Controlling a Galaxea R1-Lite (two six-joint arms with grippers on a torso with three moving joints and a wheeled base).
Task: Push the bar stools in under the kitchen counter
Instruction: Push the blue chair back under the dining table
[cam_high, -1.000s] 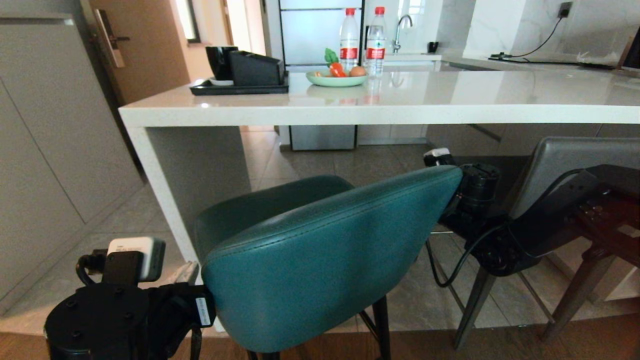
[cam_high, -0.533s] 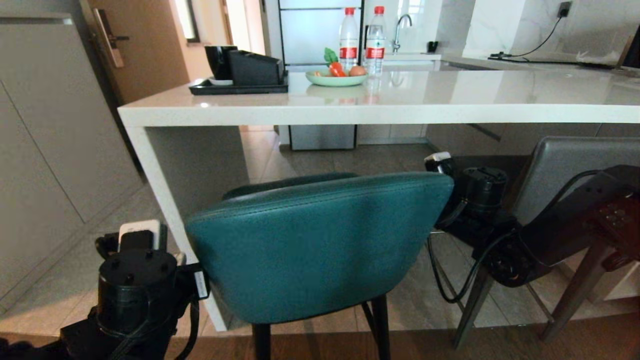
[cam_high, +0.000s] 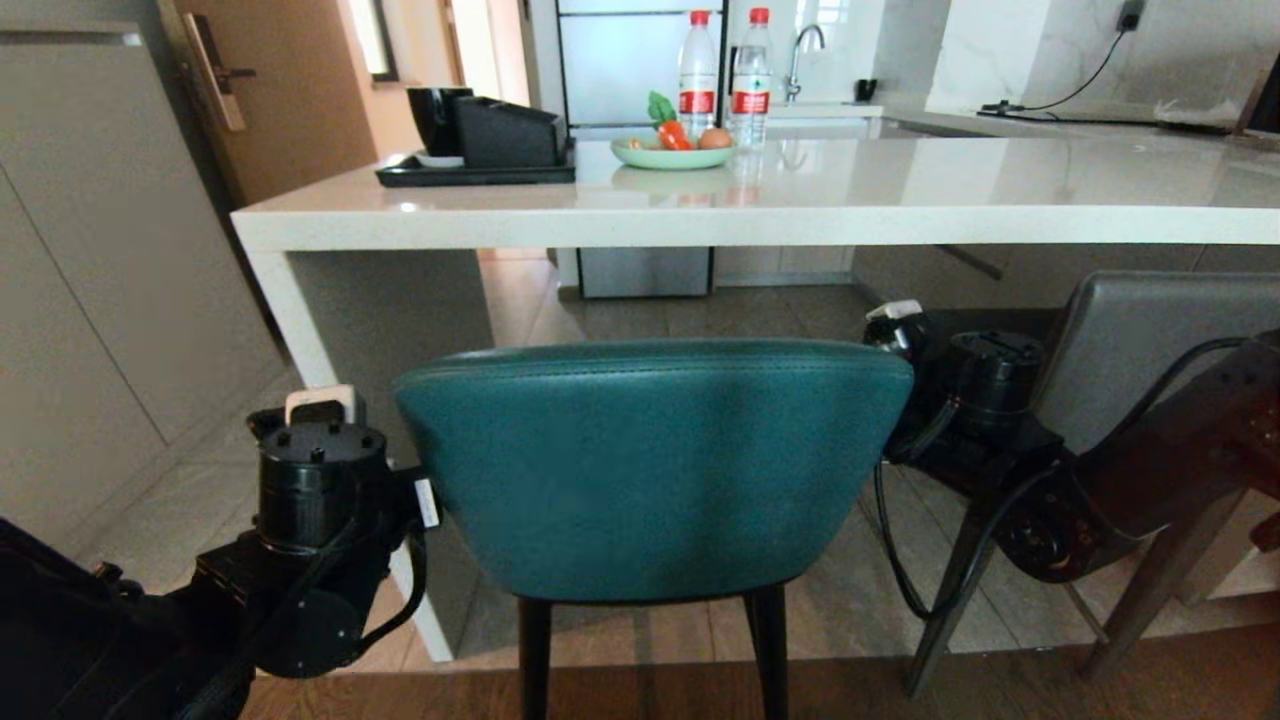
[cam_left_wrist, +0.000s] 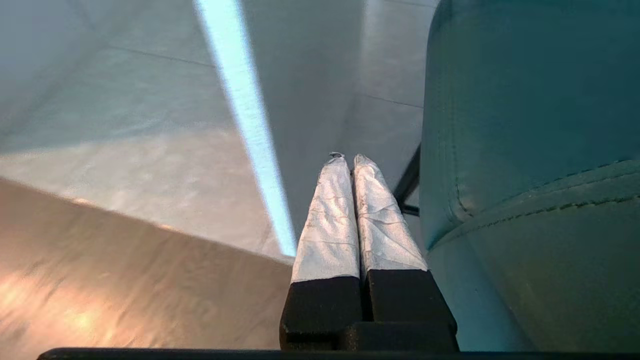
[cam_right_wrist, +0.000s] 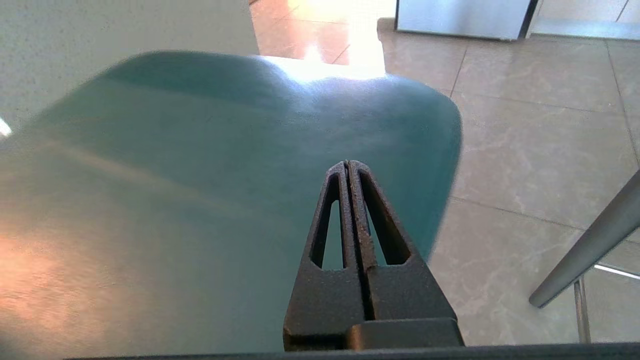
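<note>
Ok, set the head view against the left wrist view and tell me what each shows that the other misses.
Only the head view shows the kitchen counter top with its tray, plate and bottles, the grey stool and the right arm beside the teal stool's back. Only the left wrist view shows the left gripper's fingers, shut, beside that back. Both show the teal back and floor tiles.

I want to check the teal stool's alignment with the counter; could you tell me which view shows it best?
The head view: the teal stool shows its whole back and legs, squarely facing the kitchen counter. The left wrist view catches only one side edge beside the shut left hand; the right wrist view only part of its back behind the shut right hand.
</note>
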